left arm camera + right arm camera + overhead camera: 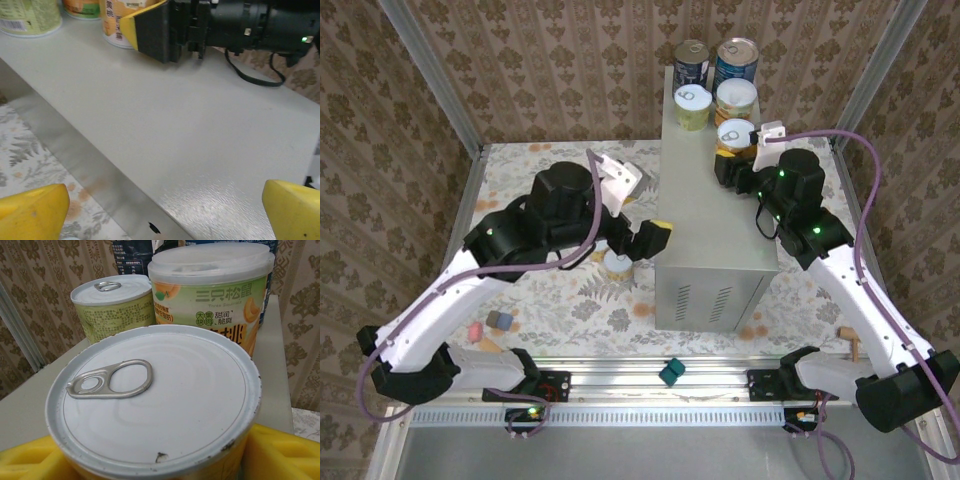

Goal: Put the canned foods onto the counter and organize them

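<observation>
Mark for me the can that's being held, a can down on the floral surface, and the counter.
Held can (160,405): right wrist view, centre of its white lid.
Floor can (617,264): top external view, its white lid.
Counter (710,225): top external view, bare flat top.

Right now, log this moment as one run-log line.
right gripper: shut on white-lidded can over counter | left gripper: open, at counter's left edge | four more cans: counter's far end | last two cans: floral floor
</observation>
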Robot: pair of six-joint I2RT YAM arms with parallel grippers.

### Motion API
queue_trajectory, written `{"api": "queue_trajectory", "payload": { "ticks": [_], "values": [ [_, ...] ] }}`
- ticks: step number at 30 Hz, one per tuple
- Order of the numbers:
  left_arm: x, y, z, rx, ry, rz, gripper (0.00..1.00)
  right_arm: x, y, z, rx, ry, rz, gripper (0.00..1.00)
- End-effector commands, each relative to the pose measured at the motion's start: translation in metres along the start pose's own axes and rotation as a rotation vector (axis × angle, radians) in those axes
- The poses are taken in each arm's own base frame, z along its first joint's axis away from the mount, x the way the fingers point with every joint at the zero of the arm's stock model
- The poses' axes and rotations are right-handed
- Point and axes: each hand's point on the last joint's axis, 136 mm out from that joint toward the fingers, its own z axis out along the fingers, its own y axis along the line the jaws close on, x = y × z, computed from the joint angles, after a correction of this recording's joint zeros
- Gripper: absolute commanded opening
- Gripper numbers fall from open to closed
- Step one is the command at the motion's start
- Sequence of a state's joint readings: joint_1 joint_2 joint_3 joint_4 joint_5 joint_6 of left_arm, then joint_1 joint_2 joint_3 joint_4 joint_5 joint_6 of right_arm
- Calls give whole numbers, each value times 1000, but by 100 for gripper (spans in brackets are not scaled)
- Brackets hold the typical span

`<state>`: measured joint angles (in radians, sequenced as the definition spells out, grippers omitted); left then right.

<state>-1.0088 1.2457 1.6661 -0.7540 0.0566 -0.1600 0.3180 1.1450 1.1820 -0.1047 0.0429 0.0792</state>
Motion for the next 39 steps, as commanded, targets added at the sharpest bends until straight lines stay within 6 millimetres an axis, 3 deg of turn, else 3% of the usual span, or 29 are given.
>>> {"api": "queue_trajectory", "payload": {
  "ticks": [1, 7, 33, 39],
  "values": [
    [-18, 13, -5, -110, -41, 71, 100, 37, 1, 11, -19, 139, 23, 72],
    [-24, 12, 0, -125, -51, 103, 100, 37, 2, 14, -26, 144, 23, 72],
    [-17, 1, 7, -84, -42, 93, 100, 38, -9, 21, -6, 145, 40, 73],
    [-16, 3, 8, -94, -43, 97, 100, 36, -8, 17, -16, 137, 43, 80]
  ]
}}
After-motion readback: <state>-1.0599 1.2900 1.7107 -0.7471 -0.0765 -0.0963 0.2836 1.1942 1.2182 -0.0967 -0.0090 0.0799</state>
